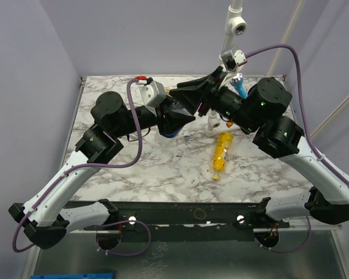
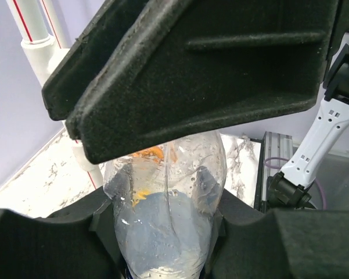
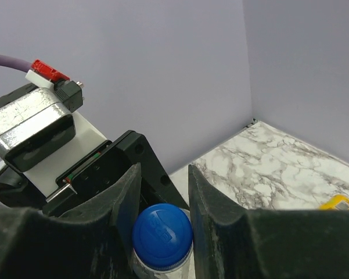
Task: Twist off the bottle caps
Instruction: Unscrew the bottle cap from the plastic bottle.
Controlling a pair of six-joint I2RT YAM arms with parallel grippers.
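Note:
My left gripper (image 1: 183, 116) is shut on a clear bottle (image 2: 162, 232) with a blue label (image 1: 173, 132), held up over the table's middle back. In the left wrist view the left gripper (image 2: 165, 203) has its fingers pressed on both sides of the bottle's body. The bottle's blue cap (image 3: 162, 235) sits between the fingers of my right gripper (image 3: 162, 174), which touch it on both sides. In the top view the right gripper (image 1: 196, 96) meets the left one from the right. A yellow-orange bottle (image 1: 222, 152) lies on the table.
A white pipe fitting (image 1: 213, 123) stands beside the right arm, by the yellow bottle's far end. A blue object (image 1: 239, 86) lies at the back under the right wrist. A white camera pole (image 1: 232, 26) rises at the back. A yellow item (image 3: 339, 202) shows on the marble table (image 1: 162, 168).

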